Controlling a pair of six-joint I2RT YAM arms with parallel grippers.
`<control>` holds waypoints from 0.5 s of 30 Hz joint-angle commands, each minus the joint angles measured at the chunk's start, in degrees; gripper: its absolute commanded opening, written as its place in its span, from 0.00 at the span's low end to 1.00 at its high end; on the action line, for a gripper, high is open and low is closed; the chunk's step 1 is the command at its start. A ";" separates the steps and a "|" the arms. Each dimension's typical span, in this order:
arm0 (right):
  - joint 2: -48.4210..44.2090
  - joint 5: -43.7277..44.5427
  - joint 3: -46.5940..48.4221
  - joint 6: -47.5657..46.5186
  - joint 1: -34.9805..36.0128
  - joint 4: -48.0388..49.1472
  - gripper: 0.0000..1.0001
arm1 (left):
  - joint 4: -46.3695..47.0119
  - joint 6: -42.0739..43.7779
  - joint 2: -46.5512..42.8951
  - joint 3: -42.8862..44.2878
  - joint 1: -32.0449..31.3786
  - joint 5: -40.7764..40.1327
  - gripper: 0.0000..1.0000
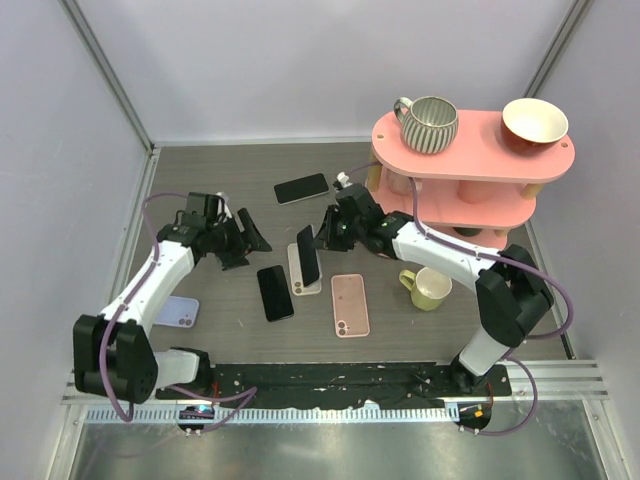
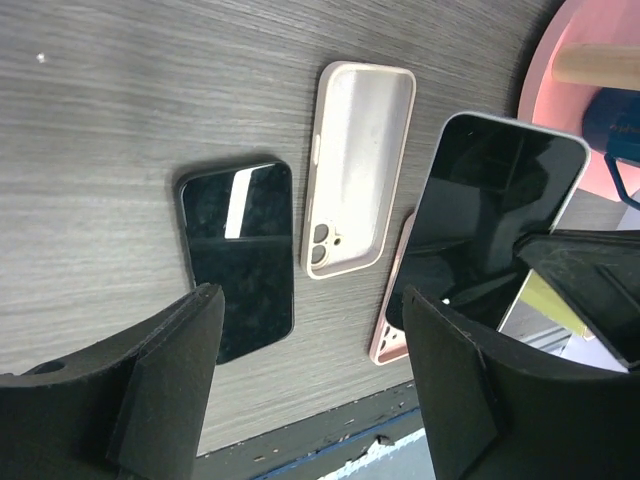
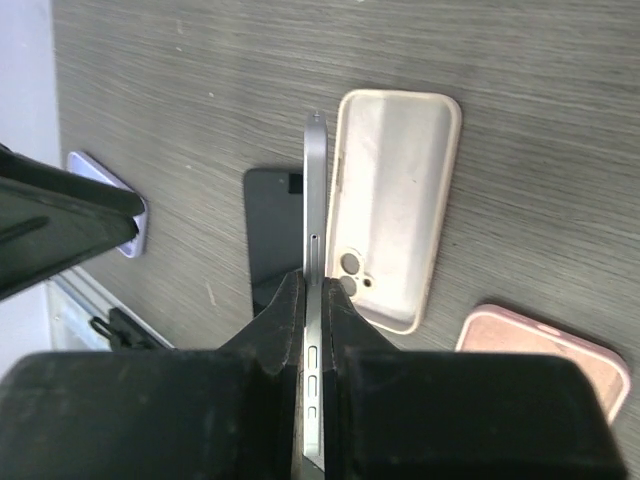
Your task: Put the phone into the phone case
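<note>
Desk [image 1: 200, 170] dark wood-grain, matt. Phone [image 3: 316, 220] glossy glass face, satin metal edge. Phone case [image 3: 395, 200] cream, smooth matt plastic. Jaws black matt plastic.

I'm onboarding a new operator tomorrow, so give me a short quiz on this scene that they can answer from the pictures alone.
1. True or false: the right hand is shut on a phone held on edge.
2. The empty cream case lies: A) on the pink shelf; B) flat on the table, open side up; C) inside the yellow mug.
3. Fill in: the left hand has its jaws ___ and holds nothing.
Key: 1 true; 2 B; 3 open.
</note>
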 commanded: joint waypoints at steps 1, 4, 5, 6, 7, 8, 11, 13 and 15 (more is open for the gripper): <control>0.87 1.31 -0.05 -2.49 0.34 1.06 0.01 | 6.63 0.85 4.75 2.07 -0.18 4.82 0.74; 2.37 1.04 -0.66 -2.85 0.17 3.07 0.01 | 8.91 0.24 8.36 1.72 -0.26 6.67 0.70; 2.81 1.04 -0.93 -2.50 0.17 3.69 0.01 | 10.05 0.06 9.15 1.72 -0.26 6.94 0.69; 3.25 0.17 -1.10 -2.06 -0.09 4.31 0.01 | 10.67 -0.11 10.02 1.54 -0.35 7.29 0.67; 3.51 0.17 -1.10 -1.88 -0.10 5.18 0.01 | 11.20 -0.12 11.51 1.63 -0.35 7.55 0.67; 3.95 0.08 -1.02 -1.70 -0.18 5.19 0.01 | 11.64 -0.12 12.40 1.80 -0.44 7.82 0.65; 5.36 -0.45 -0.49 -1.61 -0.18 6.16 0.01 | 12.87 -0.03 15.04 2.51 -0.70 9.30 0.61; 6.32 -1.15 0.03 -1.44 -0.27 6.60 0.01 | 13.31 -0.20 15.83 3.21 -1.14 9.40 0.59; 6.68 -1.24 0.30 -1.44 -0.36 6.60 0.01 | 13.75 -0.55 16.88 3.91 -1.49 9.23 0.58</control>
